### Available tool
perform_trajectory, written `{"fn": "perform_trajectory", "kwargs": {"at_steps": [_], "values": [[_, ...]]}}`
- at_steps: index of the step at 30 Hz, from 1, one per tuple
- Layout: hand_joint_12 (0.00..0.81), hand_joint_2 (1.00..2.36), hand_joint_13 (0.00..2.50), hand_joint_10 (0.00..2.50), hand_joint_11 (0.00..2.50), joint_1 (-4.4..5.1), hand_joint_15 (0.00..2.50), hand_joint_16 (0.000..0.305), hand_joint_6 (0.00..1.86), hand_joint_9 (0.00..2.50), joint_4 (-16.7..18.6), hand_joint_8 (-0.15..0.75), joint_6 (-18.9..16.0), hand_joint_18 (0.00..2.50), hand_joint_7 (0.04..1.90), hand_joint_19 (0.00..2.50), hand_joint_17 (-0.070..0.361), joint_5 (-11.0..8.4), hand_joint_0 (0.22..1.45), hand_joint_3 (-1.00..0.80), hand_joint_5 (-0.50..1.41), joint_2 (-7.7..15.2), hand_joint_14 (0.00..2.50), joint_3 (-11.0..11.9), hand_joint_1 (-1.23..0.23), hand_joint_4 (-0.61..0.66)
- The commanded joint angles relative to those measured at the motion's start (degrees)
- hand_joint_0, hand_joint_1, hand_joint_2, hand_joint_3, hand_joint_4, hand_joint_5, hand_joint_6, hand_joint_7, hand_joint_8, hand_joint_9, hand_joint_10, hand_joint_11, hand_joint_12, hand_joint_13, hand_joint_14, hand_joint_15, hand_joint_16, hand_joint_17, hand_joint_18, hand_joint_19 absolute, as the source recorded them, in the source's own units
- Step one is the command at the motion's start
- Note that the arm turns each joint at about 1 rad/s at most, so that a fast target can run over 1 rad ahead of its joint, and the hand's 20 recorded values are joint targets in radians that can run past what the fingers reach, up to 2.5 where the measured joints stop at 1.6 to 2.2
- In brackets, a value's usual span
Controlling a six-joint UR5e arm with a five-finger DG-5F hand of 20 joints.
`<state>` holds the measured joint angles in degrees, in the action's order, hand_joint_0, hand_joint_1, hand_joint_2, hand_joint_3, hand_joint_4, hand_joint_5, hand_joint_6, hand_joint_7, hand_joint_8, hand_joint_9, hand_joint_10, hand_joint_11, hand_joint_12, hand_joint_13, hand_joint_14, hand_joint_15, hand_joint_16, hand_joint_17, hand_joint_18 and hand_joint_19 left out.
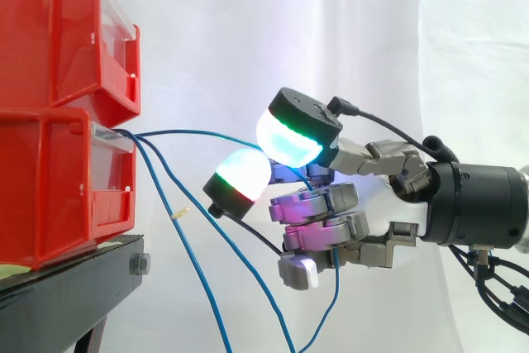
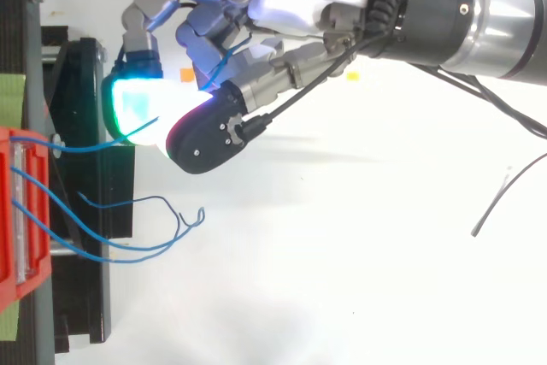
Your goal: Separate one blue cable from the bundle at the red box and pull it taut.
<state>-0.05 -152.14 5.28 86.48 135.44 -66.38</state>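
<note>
Several thin blue cables leave the front of the lower red box point(image 1: 58, 188) point(image 2: 21, 211). One blue cable point(image 1: 198, 132) point(image 2: 94, 146) runs almost level from the box to my hand point(image 1: 376, 196) point(image 2: 282, 6), with only a slight bow. Two glowing fingertips point(image 1: 289, 142) point(image 2: 132, 108) pinch it, a hand's width to the right of the box. Past the pinch the cable goes through the curled fingers and hangs down. The other blue cables point(image 1: 190, 254) point(image 2: 137, 250) droop loose below and beside it, apart from the hand.
A second red bin point(image 1: 58, 31) sits on top of the lower one. Both stand on a black stand point(image 1: 74, 287) point(image 2: 90, 279) at the left. A white curtain hangs behind, with white floor to the right.
</note>
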Motion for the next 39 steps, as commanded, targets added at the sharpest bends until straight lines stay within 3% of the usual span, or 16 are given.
{"fn": "perform_trajectory", "kwargs": {"at_steps": [1,10,14,18,25,30,39], "values": [[0.319,1.01,1.06,1.73,1.38,-0.04,1.51,0.023,0.93,0.82,0.00,0.249,0.09,0.85,0.94,1.09,0.053,0.10,0.64,-0.39,-0.18,0.00,1.72,0.02,-0.79,0.06],[0.317,1.00,1.07,1.72,1.39,-0.13,1.52,0.024,0.93,0.82,-0.09,0.245,0.09,0.85,0.93,1.07,0.054,0.54,0.68,-0.50,-0.18,0.00,1.69,0.11,-0.84,0.07],[0.319,1.00,1.08,1.74,1.38,-0.13,1.53,0.025,0.93,0.82,-0.26,0.250,0.17,0.86,0.92,1.08,0.056,0.62,0.59,-0.50,-0.18,0.00,1.68,0.46,-0.84,0.08],[0.338,1.00,1.09,1.87,1.27,-0.13,1.43,0.028,0.94,0.82,-0.61,0.275,0.17,0.89,0.88,1.05,0.064,0.62,0.51,-0.50,-0.18,0.00,1.77,0.81,-0.70,0.11],[0.326,1.00,1.10,1.83,1.28,-0.13,1.43,0.026,0.93,0.85,-1.23,0.270,0.17,0.89,0.87,1.06,0.059,0.71,0.53,-0.50,-0.18,0.00,1.73,0.98,-0.52,0.11],[0.307,1.00,1.12,1.73,1.36,-0.13,1.50,0.023,0.93,0.86,-1.23,0.250,0.17,0.87,0.91,1.07,0.052,0.62,0.63,-0.50,-0.18,0.00,1.62,0.98,-0.62,0.08],[0.307,1.01,1.12,1.71,1.40,-0.13,1.53,0.023,0.93,0.87,-1.32,0.247,0.17,0.88,0.93,1.07,0.053,0.62,0.65,-0.41,-0.17,0.00,1.61,0.98,-0.77,0.04]]}}
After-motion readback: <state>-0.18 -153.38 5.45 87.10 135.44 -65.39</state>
